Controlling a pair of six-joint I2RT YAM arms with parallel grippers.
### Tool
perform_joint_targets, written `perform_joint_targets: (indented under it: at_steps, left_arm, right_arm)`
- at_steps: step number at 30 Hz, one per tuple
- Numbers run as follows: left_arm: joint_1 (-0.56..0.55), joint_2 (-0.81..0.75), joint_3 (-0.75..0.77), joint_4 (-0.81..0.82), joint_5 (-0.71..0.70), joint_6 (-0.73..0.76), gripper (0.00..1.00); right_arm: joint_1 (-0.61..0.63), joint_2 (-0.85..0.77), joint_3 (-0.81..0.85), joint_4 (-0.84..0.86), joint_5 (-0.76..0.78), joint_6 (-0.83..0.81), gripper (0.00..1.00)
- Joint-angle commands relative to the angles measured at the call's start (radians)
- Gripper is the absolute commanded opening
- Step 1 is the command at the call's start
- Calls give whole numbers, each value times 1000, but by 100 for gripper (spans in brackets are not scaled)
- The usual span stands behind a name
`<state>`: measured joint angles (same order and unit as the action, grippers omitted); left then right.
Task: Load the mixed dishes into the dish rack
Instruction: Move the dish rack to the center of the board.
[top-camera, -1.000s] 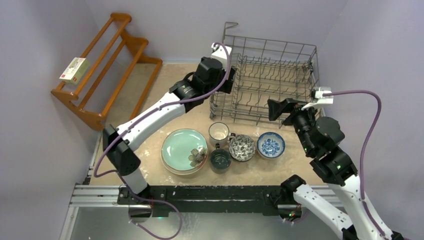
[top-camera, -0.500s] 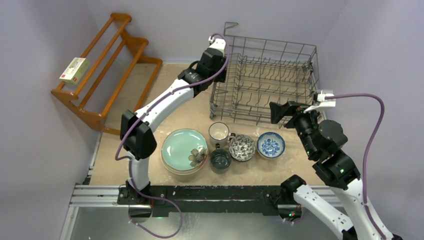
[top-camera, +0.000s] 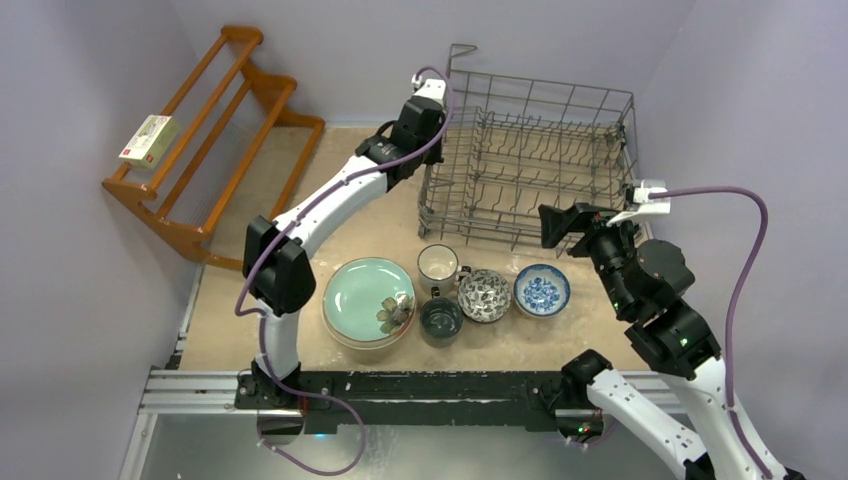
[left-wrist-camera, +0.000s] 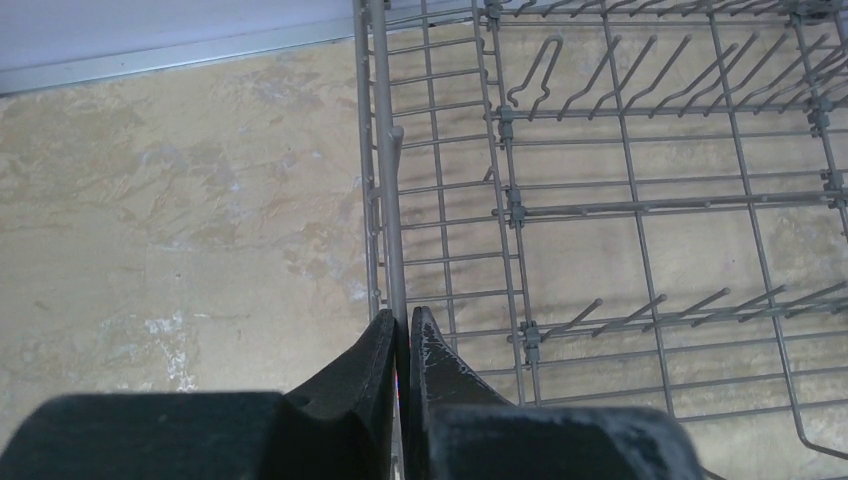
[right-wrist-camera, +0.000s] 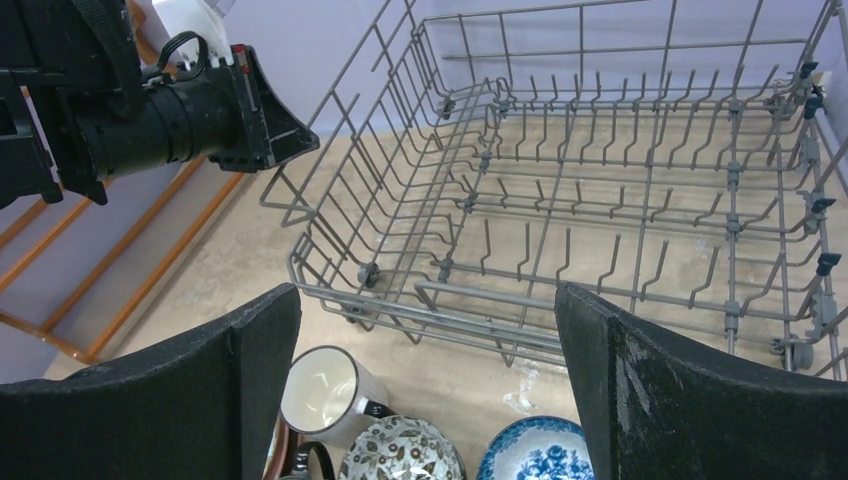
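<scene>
The grey wire dish rack (top-camera: 527, 239) stands at the back right of the table. My left gripper (top-camera: 436, 118) is at its left side, shut on the rack's top rim wire (left-wrist-camera: 383, 150), which runs between the jaws of my left gripper (left-wrist-camera: 402, 318). A mint green plate (top-camera: 362, 292) lies on another plate and has a flower printed on it. Right of it are a white mug (top-camera: 437, 265), a dark teal mug (top-camera: 441, 320), a brown-patterned bowl (top-camera: 484, 295) and a blue bowl (top-camera: 542, 290). My right gripper (top-camera: 553, 225) hovers open above the bowls, before the rack's front rim (right-wrist-camera: 470, 305).
A brown wooden slatted shelf (top-camera: 215, 130) leans at the back left with a small box (top-camera: 148, 140) on it. Purple walls close in the table on three sides. A metal rail (top-camera: 400, 385) runs along the near edge.
My left arm lowered to the rack's left rim, and the gripper closed on the rim wire. My right arm barely moved.
</scene>
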<state>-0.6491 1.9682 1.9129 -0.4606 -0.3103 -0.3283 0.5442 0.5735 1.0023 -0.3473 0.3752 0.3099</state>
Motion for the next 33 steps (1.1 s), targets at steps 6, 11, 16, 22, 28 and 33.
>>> perform_joint_targets:
  at_steps: [6,11,16,22,28,33]
  left_arm:
    - [53,-46,-2,57,2,14,0]
    - [91,-75,-20,67,1,17,0]
    - [124,-130,-67,83,-9,21,0]
    - [167,-193,-133,93,-16,22,0]
    - [210,-255,-202,119,-22,9,0]
    - [247,-287,-232,117,-16,9,0]
  right_arm:
    - [3,34,-17,20,14,38,99]
    - [3,142,-13,8,37,70,99]
    - [1,224,-5,14,71,86,99]
    - [-3,307,26,-15,223,115,99]
    - [-57,356,35,-46,279,138,99]
    - [-176,350,-15,-13,217,138,99]
